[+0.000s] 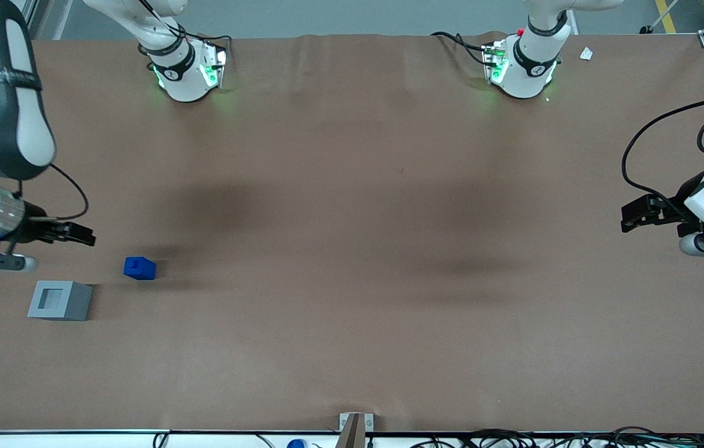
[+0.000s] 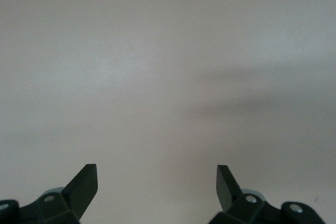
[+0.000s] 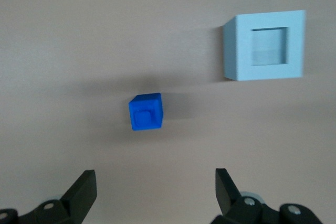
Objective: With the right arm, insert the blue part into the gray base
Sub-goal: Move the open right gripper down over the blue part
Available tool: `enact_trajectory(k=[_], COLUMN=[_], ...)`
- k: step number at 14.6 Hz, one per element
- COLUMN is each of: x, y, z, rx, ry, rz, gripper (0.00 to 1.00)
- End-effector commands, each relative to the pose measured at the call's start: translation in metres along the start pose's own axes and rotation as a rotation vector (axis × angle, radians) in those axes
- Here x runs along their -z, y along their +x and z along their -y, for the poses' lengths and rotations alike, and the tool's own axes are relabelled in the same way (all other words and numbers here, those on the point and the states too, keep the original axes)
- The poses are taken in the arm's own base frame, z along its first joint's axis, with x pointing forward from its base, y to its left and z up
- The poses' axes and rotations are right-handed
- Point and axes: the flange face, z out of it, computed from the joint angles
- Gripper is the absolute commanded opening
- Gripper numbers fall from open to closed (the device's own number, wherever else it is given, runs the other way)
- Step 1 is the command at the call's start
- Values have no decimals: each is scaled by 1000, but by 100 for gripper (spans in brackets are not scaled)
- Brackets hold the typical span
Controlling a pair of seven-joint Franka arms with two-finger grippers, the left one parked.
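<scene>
The blue part [image 1: 139, 267] lies on the brown table toward the working arm's end, its square stub on an upward-facing side. It also shows in the right wrist view [image 3: 145, 112]. The gray base [image 1: 60, 300] stands a little nearer the front camera than the blue part, its square recess facing up; it also shows in the right wrist view [image 3: 265, 45]. The right arm's gripper [image 1: 81, 235] hovers above the table, farther from the front camera than both objects. It is open and empty [image 3: 155, 182]; the blue part is ahead of its fingertips, not between them.
The two arm bases [image 1: 187, 68] [image 1: 523, 65] stand at the table's edge farthest from the front camera. A small bracket [image 1: 355, 426] sits at the table's near edge, with cables along it.
</scene>
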Motion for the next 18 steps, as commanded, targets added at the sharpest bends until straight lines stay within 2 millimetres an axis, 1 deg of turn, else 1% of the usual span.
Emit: enact_trajectory(k=[1,4,6,9,10,12,15,18], x=[-37,-62,-72,-90,-98,-121,-131,-145], y=[11,19,22,24,22,16,16,17], z=[20,24,30,29,27,22,19,17], rx=[37,48,81,103,100,95,88,84], ry=[9,4,-5,-13,-13,-13,-12,-12], rz=[4,-8,-6,-5,-7,-4,-1,-2], gripper=[100,100,100,100,100,100,100,100])
